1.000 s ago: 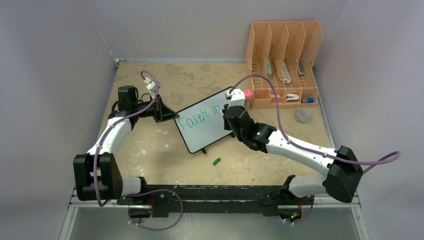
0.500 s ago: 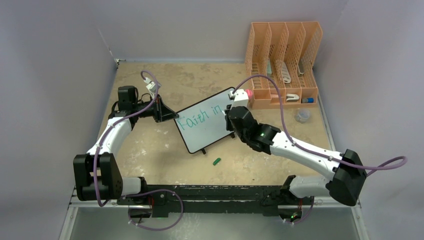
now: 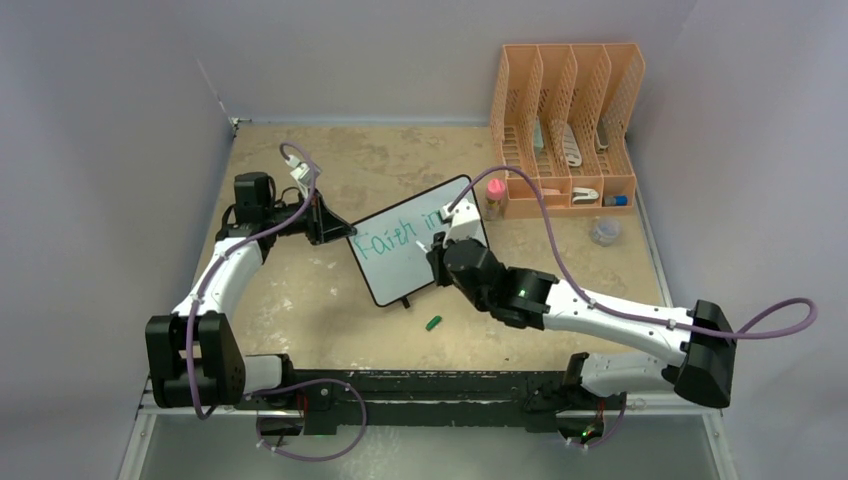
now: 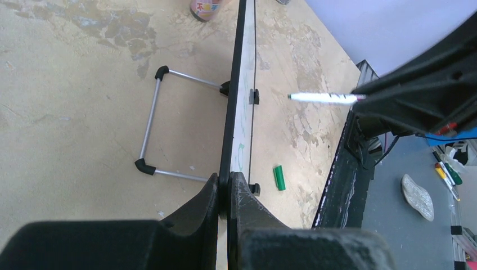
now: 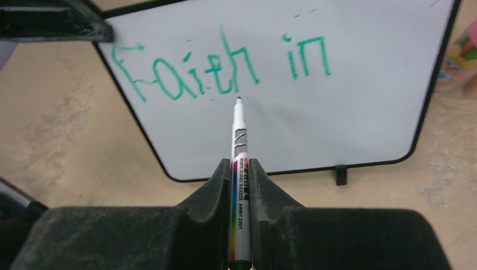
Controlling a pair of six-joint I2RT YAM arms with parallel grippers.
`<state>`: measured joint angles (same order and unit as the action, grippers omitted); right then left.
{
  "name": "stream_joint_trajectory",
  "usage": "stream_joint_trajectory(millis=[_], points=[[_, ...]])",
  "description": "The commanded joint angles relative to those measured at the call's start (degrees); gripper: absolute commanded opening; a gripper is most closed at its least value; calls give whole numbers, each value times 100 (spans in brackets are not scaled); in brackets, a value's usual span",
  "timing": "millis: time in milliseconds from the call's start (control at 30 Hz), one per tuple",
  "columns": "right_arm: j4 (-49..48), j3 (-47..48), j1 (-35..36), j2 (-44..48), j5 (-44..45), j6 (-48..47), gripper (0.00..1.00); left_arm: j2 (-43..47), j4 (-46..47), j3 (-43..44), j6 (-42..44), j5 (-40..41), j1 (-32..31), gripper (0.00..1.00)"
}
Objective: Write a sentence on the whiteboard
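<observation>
So that the small black-framed white whiteboard (image 3: 402, 270) stands steady on the tan surface (image 3: 300, 290), my left jaws clamp its edge; my right jaws grip a white green-tipped marker (image 5: 239, 135), tip off the board below the green handwritten "Faith in" (image 5: 219, 67), poised for line two

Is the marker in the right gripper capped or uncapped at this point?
Uncapped. The marker shows a bare green tip pointing at the whiteboard, and a green cap lies on the table.
</observation>
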<state>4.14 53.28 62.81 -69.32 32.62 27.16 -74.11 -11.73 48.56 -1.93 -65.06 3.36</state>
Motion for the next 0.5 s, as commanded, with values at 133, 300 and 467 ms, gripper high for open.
stream_joint_trajectory(millis=[133,300,467], points=[[-55,66,724,-301,544,649,0,341,277,-235,-129,490,-139,0],[-49,110,915,-380,692,794,0,434,320,-323,-254,600,-246,8],[-54,82,1100,-345,876,933,0,632,443,-543,-674,675,-248,19]])
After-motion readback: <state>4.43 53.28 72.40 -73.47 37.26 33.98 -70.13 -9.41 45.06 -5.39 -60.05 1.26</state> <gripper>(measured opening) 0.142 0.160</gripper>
